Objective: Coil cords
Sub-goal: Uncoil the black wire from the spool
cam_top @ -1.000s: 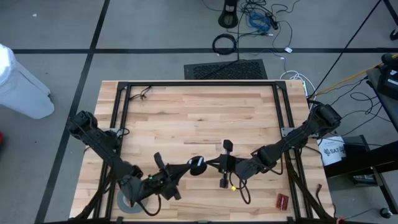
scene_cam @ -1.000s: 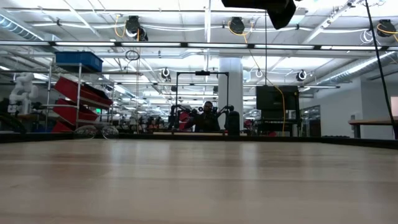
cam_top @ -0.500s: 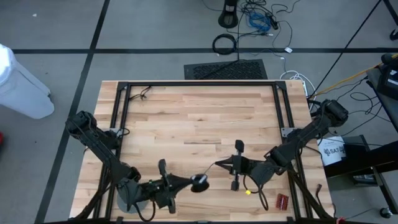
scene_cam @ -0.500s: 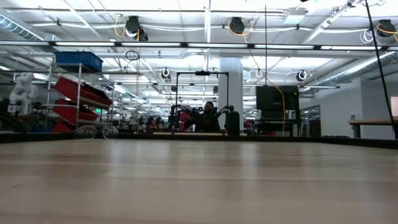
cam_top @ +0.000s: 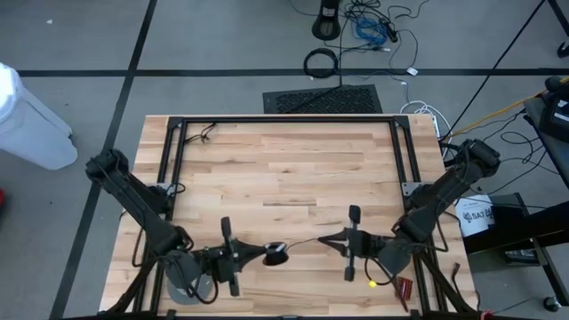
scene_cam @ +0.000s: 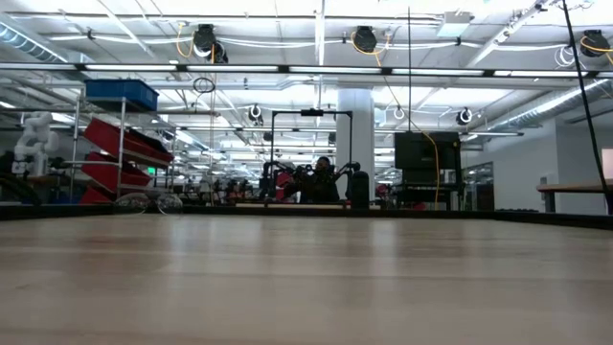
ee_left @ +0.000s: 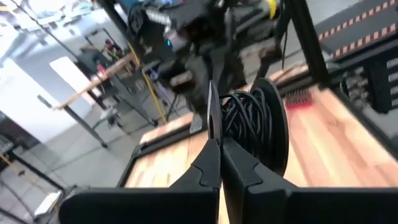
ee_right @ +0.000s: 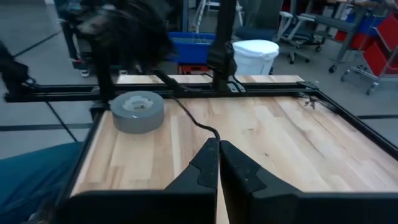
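L pincer [cam_top: 258,254] closed on rim of small round black spool of dark wire. R pincer [cam_top: 322,238] closed on wire opposite, above wooden desk [cam_top: 284,169].

— Where are we, would you say?

— We are in a big robotics lab or workshop hall: ceiling lights [scene_cam: 206,40] hang in long rows over open floor, and red and blue bins [scene_cam: 120,144] sit on shelving at far left.

— We also see a wooden bench [cam_top: 284,169] in a black frame, with loose cables [cam_top: 373,27] on the grey floor beyond it.
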You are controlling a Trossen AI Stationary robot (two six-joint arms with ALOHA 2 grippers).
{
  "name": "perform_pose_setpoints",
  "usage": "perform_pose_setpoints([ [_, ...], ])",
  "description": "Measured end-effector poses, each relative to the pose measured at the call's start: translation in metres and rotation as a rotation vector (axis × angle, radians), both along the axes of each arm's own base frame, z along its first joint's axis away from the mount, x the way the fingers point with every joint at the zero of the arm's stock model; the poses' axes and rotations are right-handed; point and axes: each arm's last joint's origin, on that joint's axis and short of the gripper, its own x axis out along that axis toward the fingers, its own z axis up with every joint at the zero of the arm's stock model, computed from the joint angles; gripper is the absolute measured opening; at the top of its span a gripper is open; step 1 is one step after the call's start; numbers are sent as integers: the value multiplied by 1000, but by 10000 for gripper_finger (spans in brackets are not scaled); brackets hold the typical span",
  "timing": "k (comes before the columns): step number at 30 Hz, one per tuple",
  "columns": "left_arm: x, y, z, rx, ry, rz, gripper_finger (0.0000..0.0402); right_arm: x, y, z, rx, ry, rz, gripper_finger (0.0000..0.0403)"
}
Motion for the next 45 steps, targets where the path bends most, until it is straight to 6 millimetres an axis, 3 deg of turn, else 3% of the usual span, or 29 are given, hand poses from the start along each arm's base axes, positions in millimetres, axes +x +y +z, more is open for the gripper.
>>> perform_pose_setpoints([
  [7, -14, 15, -4, 15, 122, 28, 1, -9, 5, 8, 6, -29, 33, 0],
  [16, -18, 22, -14, 79, 220, 54, 1, -15, 13, 13, -3, -70, 59, 0],
  [32, 4, 62, -21, 141, 291, 237, 1, -16, 17, 25, -31, -152, 91, 0],
  [45, 19, 79, -10, 103, 161, 397, 1, 16, 10, 13, 8, -152, 228, 0],
])
